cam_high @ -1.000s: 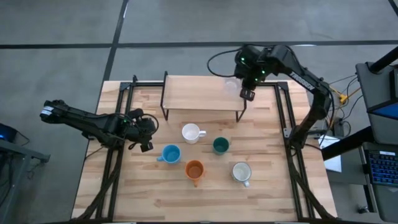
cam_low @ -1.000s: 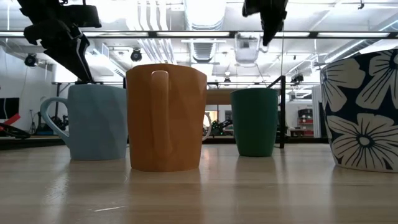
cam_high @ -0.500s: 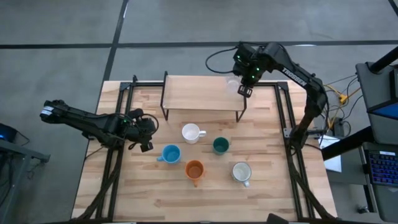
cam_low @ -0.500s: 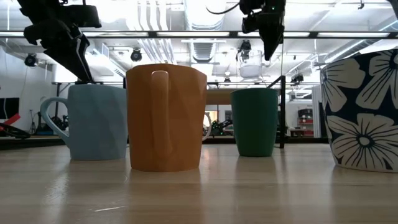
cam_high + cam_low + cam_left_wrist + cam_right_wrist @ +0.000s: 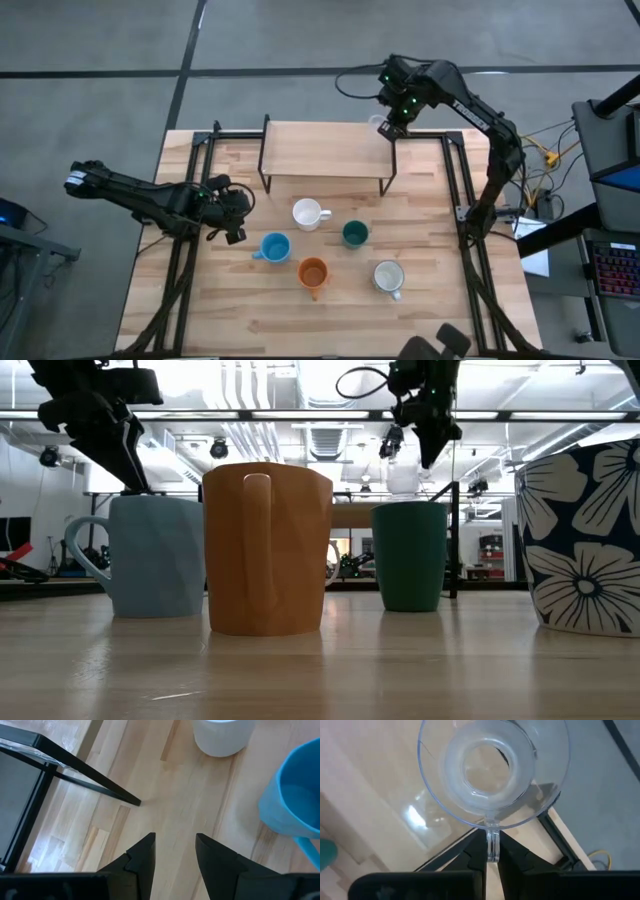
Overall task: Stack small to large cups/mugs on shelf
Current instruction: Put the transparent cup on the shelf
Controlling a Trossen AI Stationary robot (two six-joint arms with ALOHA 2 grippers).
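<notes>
My right gripper is shut on the tiny clear glass, which is over the far right corner of the shelf. The glass also shows in the low view. On the table in front of the shelf stand the white mug, light blue mug, orange mug, dark teal cup and patterned mug. My left gripper is open and empty above the table, to the left of the white mug. My right gripper pinches the glass's small clear handle between its two fingers. The fingers come from above, pointing down. The glass is upright with its mouth up. I cannot tell whether its base touches the shelf.
The shelf's thin black legs stand on the wooden table. Black frame rails run along the table's left and right sides. The near part of the table in front of the mugs is bare wood.
My right gripper has carried the clear glass toward the table's far edge, from above the shelf's right end to its far right corner, still shut on the handle. The glass has stayed upright.
</notes>
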